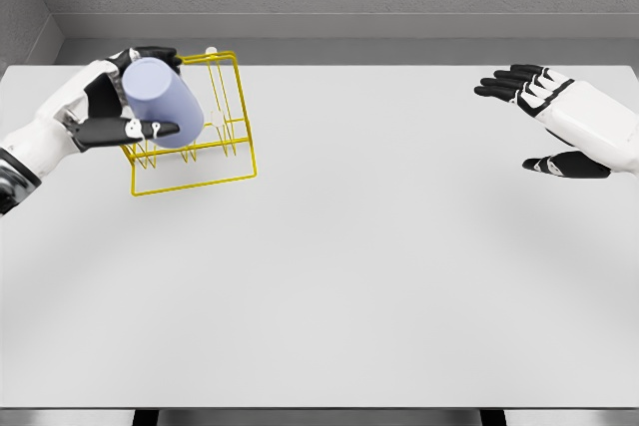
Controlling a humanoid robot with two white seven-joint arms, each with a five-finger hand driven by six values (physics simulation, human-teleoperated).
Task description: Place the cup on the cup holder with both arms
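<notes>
Cup in left hand, over holder

Matt lavender cup, thin glossy yellow wire cup holder, smooth matt table

- A wide, pale grey worktop fills the view, running back to a grey wall.
- On it, toward the far left, sits a yellow wire cup holder, its base frame flat on the surface.
- White-tipped pegs rise from the rack's wires.
</notes>
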